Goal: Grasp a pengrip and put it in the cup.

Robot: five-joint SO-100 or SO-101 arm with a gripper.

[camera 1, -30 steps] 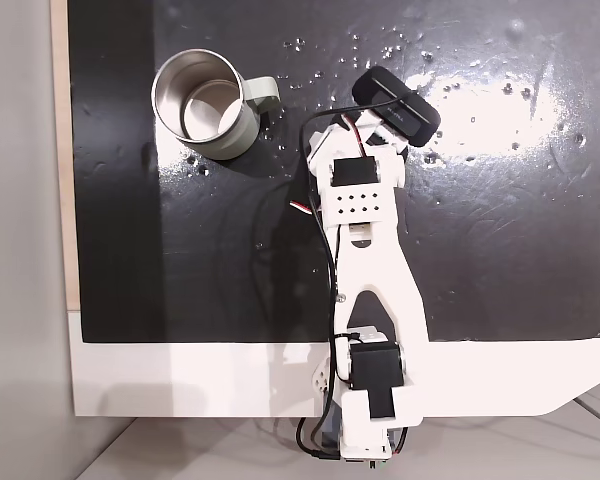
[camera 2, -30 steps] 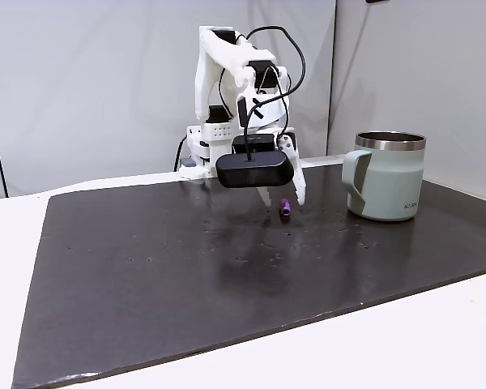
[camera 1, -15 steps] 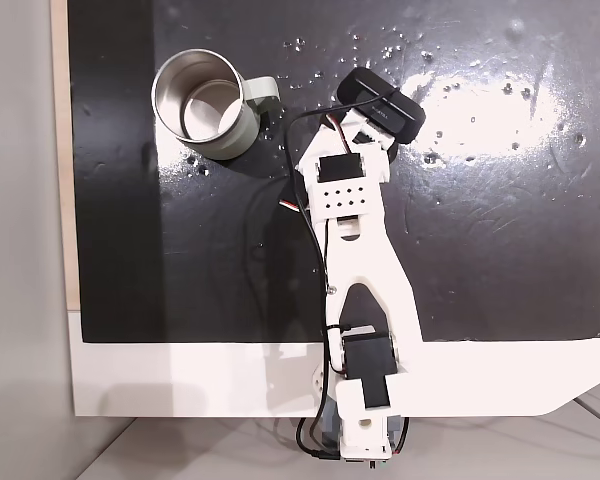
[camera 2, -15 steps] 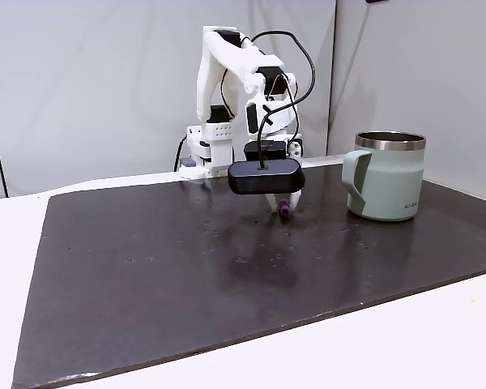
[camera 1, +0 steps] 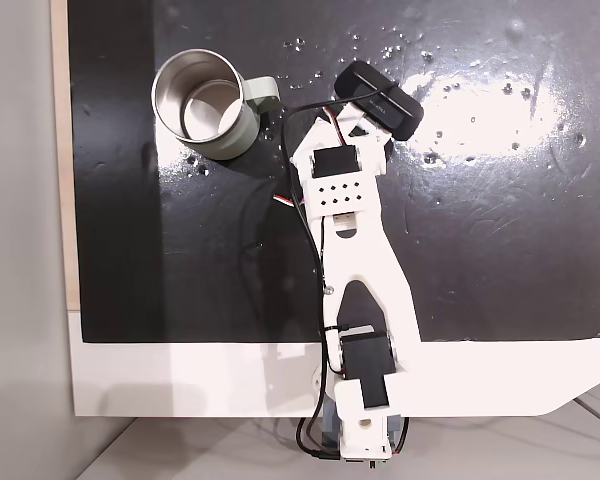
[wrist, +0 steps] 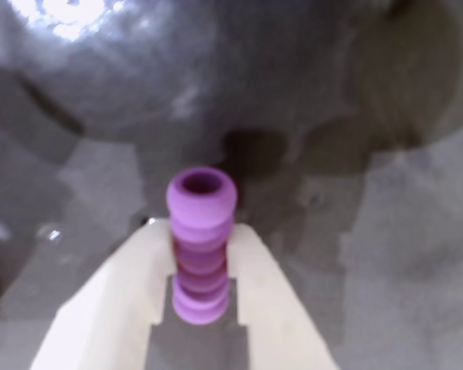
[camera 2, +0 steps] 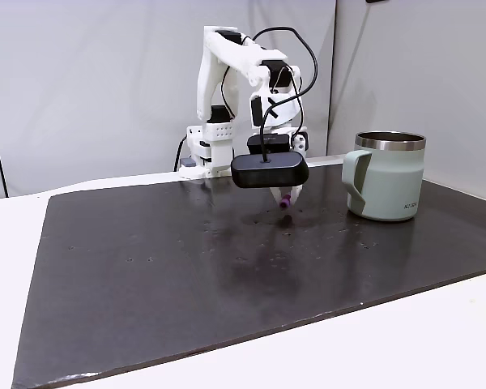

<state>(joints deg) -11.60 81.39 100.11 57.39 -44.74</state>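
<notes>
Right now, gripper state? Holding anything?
Gripper: closed on the pengrip, jaws pinching its ribbed sides, open end pointing towards the wrist camera, lifted just off the mat beside the cup.

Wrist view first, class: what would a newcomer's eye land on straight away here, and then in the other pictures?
In the wrist view, a purple ribbed pengrip stands clamped between the gripper's pale fingers, its open end towards the camera. In a fixed view, the grey-green cup stands to the right on the black mat, apart from the arm.
</notes>
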